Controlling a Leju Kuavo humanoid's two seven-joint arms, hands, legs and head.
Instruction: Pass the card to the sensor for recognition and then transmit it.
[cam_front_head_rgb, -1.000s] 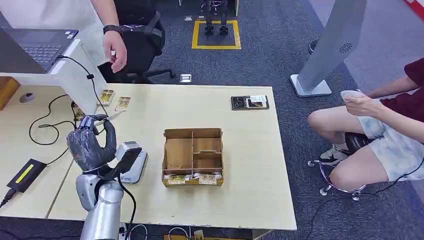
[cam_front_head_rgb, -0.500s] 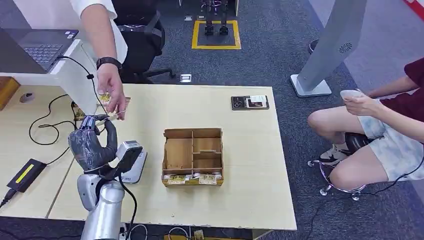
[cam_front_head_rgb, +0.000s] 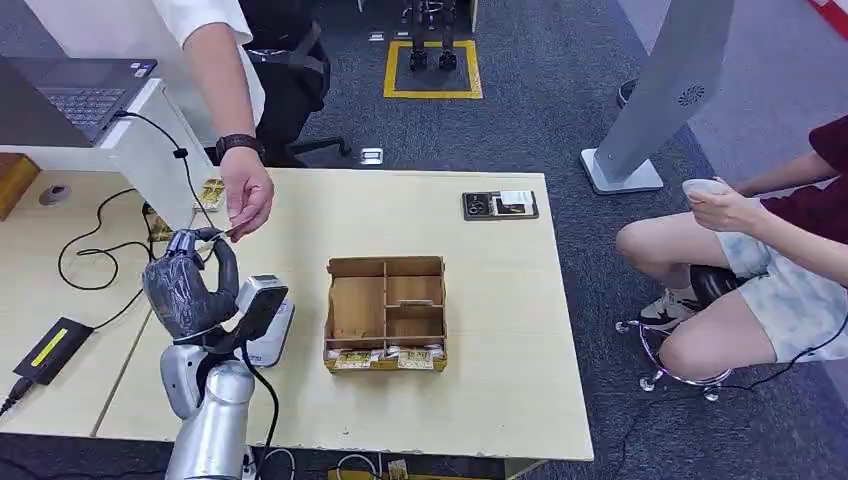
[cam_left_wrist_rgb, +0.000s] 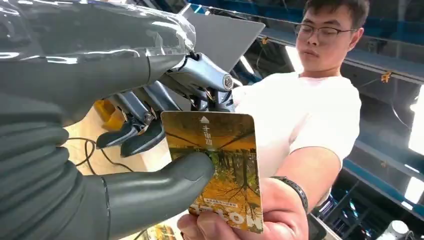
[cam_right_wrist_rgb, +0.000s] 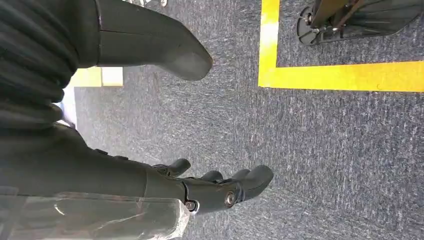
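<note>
My left hand (cam_front_head_rgb: 188, 288) is raised over the table's left part, beside the grey-white sensor (cam_front_head_rgb: 264, 318). It pinches an orange-yellow card (cam_left_wrist_rgb: 216, 165) between its thumb (cam_left_wrist_rgb: 150, 187) and fingers. In the head view the card (cam_front_head_rgb: 220, 234) is a thin sliver at my fingertips. A person's hand (cam_front_head_rgb: 248, 195) reaches down and grips the card's far end, and the person's fingers (cam_left_wrist_rgb: 235, 225) are on its edge. My right hand (cam_right_wrist_rgb: 135, 175) hangs over grey carpet, fingers apart, holding nothing.
A wooden compartment box (cam_front_head_rgb: 385, 308) with cards along its front stands mid-table. More cards (cam_front_head_rgb: 211, 192) lie behind the person's hand. A dark device (cam_front_head_rgb: 499, 204) lies at the far right, cables and a laptop (cam_front_head_rgb: 75, 95) at the left. A seated person (cam_front_head_rgb: 760, 250) is at the right.
The person's hand came down from above the chair to my left hand and took hold of the card's end. My left hand has stayed in place, still holding the card.
</note>
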